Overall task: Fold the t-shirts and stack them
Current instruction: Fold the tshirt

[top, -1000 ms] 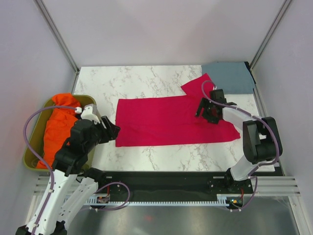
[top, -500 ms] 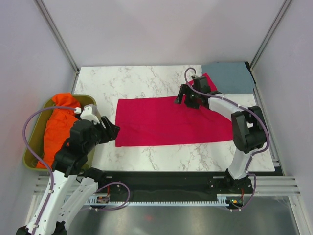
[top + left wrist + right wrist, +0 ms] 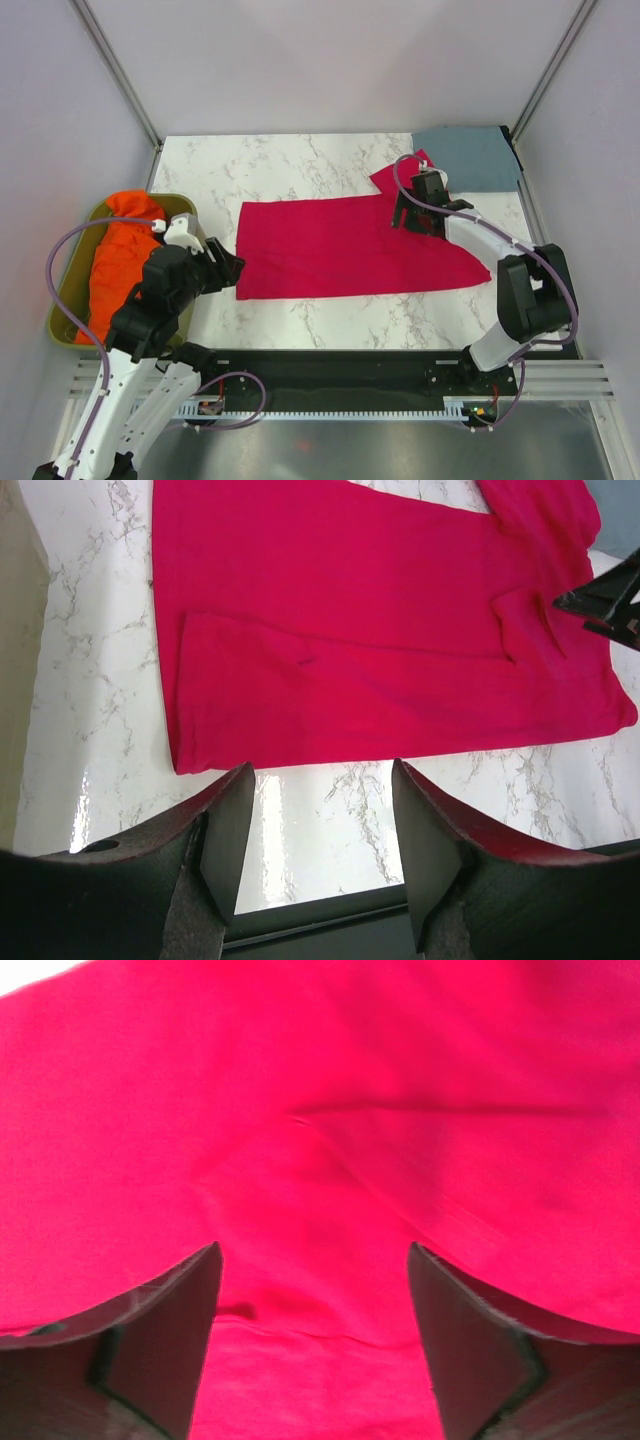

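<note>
No change at the left gripper: fingers spread, empty, poised off the near-left hem of the crimson-red soft cloth t-shirt, flat and unmoved across the middle of the white marble table. Farther along, right gripper back rightward from half a second ago, close above the shirt's sleeve end, jaws wide, gripping nothing. Beyond, in the far-right corner, slate blue-grey folded t-shirt, as before.

Crimson tee; slate-grey tee; white marble table, grey veins; orange cloth, olive bin.
</note>
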